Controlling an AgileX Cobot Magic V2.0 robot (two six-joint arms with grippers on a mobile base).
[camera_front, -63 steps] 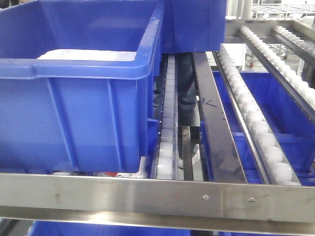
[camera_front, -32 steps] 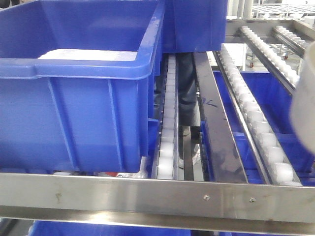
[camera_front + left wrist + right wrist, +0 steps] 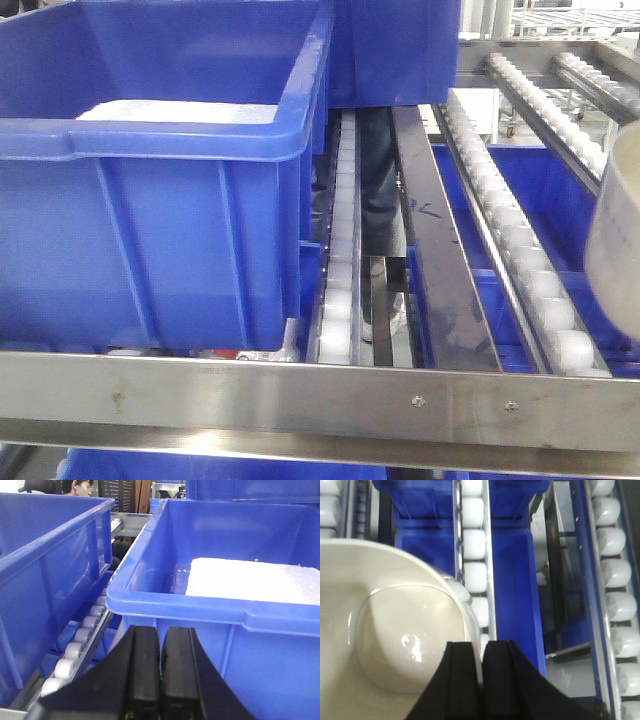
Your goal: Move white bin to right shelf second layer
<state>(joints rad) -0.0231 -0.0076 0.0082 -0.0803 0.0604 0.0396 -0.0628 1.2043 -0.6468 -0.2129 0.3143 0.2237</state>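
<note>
My right gripper [image 3: 472,680], clenched on the bin's [image 3: 385,625] rim, hung over the rollers [image 3: 474,545] at the front view's right edge. I judged I should lower it level, clear of the crate [image 3: 160,200]. My left gripper [image 3: 160,675] sat closed, empty.

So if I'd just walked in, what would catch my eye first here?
Probably the big blue crate filling the left of the front view, with something flat and white inside. Next, the white roller tracks running away behind the steel front rail. Then the glossy white bin, pinched at its rim by the right gripper above the rollers and just peeking in at the front view's right edge.
</note>
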